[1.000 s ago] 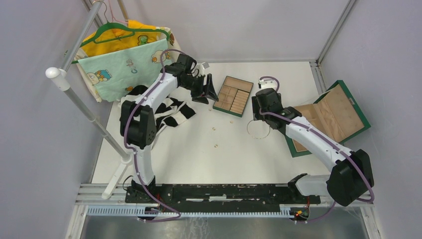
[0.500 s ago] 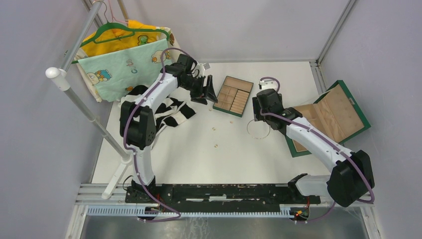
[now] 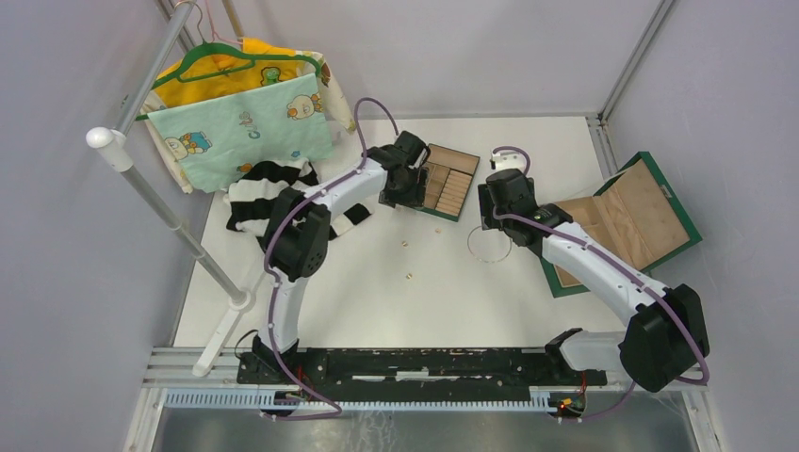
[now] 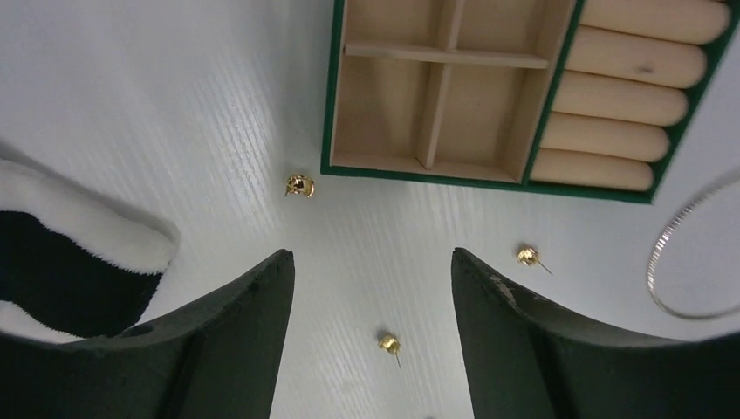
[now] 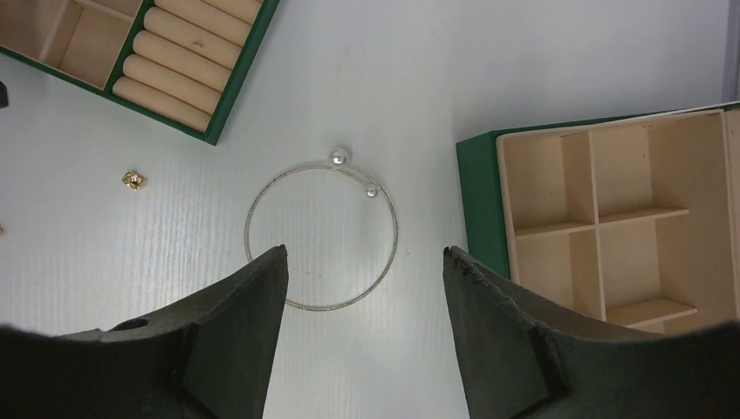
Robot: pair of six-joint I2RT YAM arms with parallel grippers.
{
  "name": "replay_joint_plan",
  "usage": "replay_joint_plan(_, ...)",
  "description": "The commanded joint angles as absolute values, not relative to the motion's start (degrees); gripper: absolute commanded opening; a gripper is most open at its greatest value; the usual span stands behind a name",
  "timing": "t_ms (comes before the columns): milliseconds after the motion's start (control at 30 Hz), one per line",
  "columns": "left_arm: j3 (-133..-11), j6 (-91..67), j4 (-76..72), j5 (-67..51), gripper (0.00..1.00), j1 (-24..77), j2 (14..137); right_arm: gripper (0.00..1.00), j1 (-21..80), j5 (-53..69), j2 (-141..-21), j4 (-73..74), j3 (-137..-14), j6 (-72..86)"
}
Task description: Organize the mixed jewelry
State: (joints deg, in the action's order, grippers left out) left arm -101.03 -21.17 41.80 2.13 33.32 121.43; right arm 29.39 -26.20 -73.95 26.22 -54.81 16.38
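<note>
Gold stud [image 4: 299, 185] lies just beside the tray [image 4: 326, 105]; left gripper [image 4: 371, 262], jaws apart, should centre over it before pinching. Right gripper [image 5: 362, 253] gapes above the hoop [image 5: 249, 223].

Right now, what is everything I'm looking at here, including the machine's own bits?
Wire hoop: one, silvery with two pearl ends, between tray and box.
Gold pieces: at least three, on the table beside the tray.
Small tray: one, tan, green rim, far centre.
Open box: one, green, tan lining, right.
Striped cloth: one, black-white, left.
Hanging clothes: yellow and mint, far left.
Table: one, white.
Left pincer: black, open.
Right pincer: black, open over the hoop.
</note>
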Motion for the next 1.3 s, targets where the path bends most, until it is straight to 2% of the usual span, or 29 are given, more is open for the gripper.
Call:
replay_joint_plan(0,-102.4,-28.1,37.9,13.9,0.71,33.9,124.7,0.72,29.1,-27.8,-72.0,24.7,-54.9,15.8)
replay_joint_plan(333,-101.6,-26.5,36.8,16.2,0.65,33.7,126.8,0.72,28.9,-28.7,-71.5,25.4,-54.6,15.9)
replay_joint_plan(567,-102.1,-20.7,36.7,12.8,0.61,33.0,128.8,0.72,29.0,-28.2,-72.5,25.0,-55.6,15.7)
replay_joint_plan(1267,-100.3,-14.6,36.0,7.9,0.30,31.2,128.9,0.72,29.0,-28.7,-73.0,25.0,-56.0,16.5)
